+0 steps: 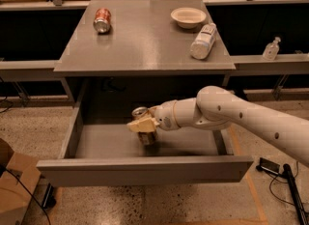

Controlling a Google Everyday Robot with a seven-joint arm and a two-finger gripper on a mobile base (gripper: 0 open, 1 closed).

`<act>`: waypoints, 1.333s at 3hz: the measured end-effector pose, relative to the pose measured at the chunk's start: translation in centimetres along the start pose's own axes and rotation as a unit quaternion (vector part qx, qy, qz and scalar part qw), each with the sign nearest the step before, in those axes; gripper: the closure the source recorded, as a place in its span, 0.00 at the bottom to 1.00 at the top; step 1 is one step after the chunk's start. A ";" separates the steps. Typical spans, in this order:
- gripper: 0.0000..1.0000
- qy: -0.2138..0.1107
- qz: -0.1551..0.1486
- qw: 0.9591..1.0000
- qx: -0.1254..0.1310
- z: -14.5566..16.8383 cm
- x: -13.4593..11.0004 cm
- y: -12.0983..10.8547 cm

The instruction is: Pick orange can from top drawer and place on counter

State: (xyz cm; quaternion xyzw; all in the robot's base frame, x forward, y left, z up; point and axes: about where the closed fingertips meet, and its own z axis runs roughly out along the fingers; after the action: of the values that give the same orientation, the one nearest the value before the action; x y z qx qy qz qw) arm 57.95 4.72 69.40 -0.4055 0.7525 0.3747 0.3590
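The orange can (140, 112) is inside the open top drawer (145, 170), left of its middle. Its silver top shows above my gripper and its dull brown body (147, 137) shows below it. My gripper (143, 125), with pale tan fingers, reaches in from the right and is closing around the can's middle. The can appears slightly raised off the drawer floor. The grey counter (145, 40) is directly above the drawer.
On the counter lie a red-and-white can (102, 20) at the back left, a pale bowl (188, 16) at the back right and a white bottle (203, 40) on its side at the right. A cardboard box (14, 185) stands on the floor at left.
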 end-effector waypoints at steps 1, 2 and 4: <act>0.88 0.003 -0.062 0.998 0.019 -6.1 -5.2 -0.3; 1.00 0.033 -0.151 0.987 0.041 -14.9 -13.6 -0.5; 1.00 0.058 -0.186 0.981 0.021 -20.2 -19.7 -0.4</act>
State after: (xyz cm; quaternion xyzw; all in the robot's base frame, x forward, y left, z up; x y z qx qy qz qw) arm 61.74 -5.97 95.25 -0.5516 0.6913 0.2619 0.3864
